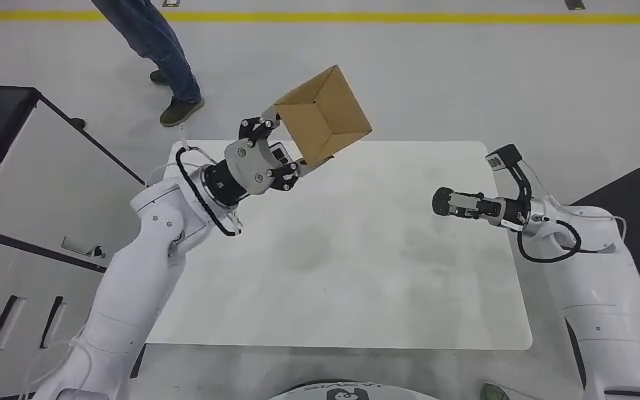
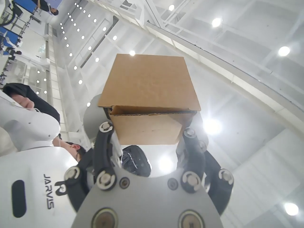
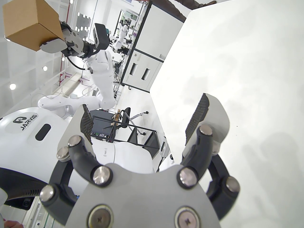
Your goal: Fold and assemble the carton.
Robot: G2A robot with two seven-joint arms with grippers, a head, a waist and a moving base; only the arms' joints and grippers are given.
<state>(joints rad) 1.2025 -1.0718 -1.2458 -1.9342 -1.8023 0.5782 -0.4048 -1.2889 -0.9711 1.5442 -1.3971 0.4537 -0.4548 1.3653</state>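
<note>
Top view showed the white counter (image 1: 400, 280) as the widest thing in the scene, its surface matte and faintly smudged. In the right wrist view the same counter (image 3: 237, 60) spread out beyond that arm's fingers. Beside the counter's left edge stood a white cabinet (image 1: 40, 170) with a dark frame, and the right wrist view showed the cabinet (image 3: 152, 24) with two slotted drawer fronts.

The carton (image 1: 322, 113) was a brown cardboard box already folded into a box shape. It was held tilted in the air over the counter's far edge, a little left of the middle, and touched nothing but the hand that gripped it. In the left wrist view the carton (image 2: 147, 84) showed one plain closed face. Below that face ran a seam where the corrugated edge of a flap was exposed. The right wrist view showed the carton (image 3: 28, 20) from farther off, raised well above the counter with one corner pointing down. Whether its far end was closed I could not tell.

The left hand (image 1: 285, 148) was clamped on the carton, one finger on each of two opposite sides near the end closest to the wrist. This showed in the left wrist view (image 2: 147, 131) and, from farther off, in the right wrist view (image 3: 55, 41).

The right hand (image 1: 440, 201) hovered over the counter's right part, well apart from the carton, pointing toward the left arm. Its jaws stood wide apart with nothing between them (image 3: 143, 115), and the ribbed black pads (image 3: 198, 115) were bare.
</note>
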